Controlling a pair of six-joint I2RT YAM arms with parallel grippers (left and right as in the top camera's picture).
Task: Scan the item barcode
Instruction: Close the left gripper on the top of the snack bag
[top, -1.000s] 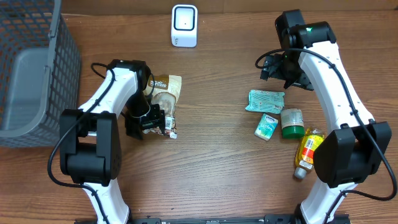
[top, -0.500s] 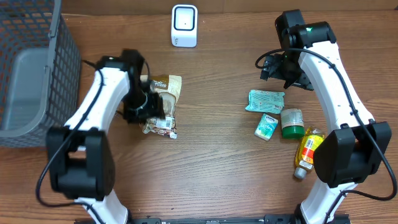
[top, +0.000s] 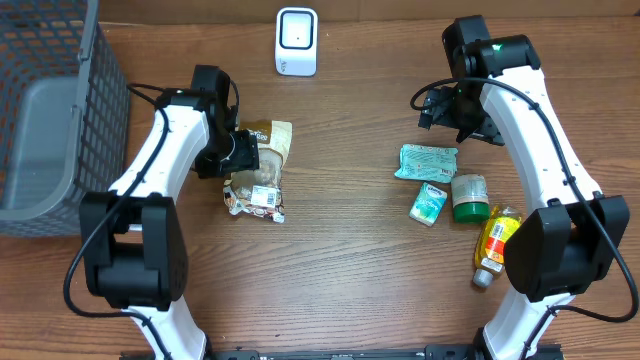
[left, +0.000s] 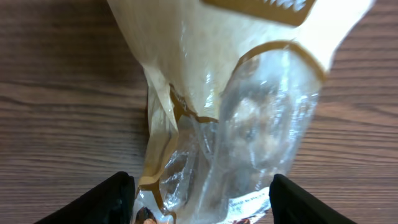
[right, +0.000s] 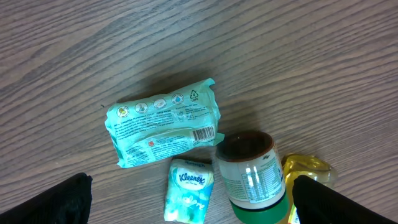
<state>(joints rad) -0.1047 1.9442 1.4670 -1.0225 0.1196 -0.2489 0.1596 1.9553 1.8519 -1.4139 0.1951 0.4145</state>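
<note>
Scanner (top: 297, 41), small and white, stands at the far middle of the wooden counter (top: 340, 280); all places are noted from it. Snack pouch (top: 262, 165), tan paper top with a clear window and a white printed label at its near end, lies flat on the counter nearer the robot than the scanner and slightly to the scanner's left, well apart from it. Left end effector (left: 202, 177) hangs over the pouch's left edge, jaws partly open, one finger showing on either side of the clear part in the wrist view. Whether the pads touch the pouch cannot be told, and nothing is lifted. Right end effector (top: 440, 108) hangs to the scanner's right and a little nearer the robot, jaws fully spread and empty. Nearer the robot than that end effector, still right of the scanner, four things lie in a cluster: teal wipes pack (right: 163, 121) with its barcode facing up, small tissue pack (right: 189, 186) just beside it on the near side, green-lidded jar (right: 249, 177) on its side touching the wipes pack's corner, and yellow bottle (top: 494, 243) beyond the jar, farthest from the scanner. Grey mesh basket (top: 50, 110) sits far to the scanner's left, at the counter's edge.
</note>
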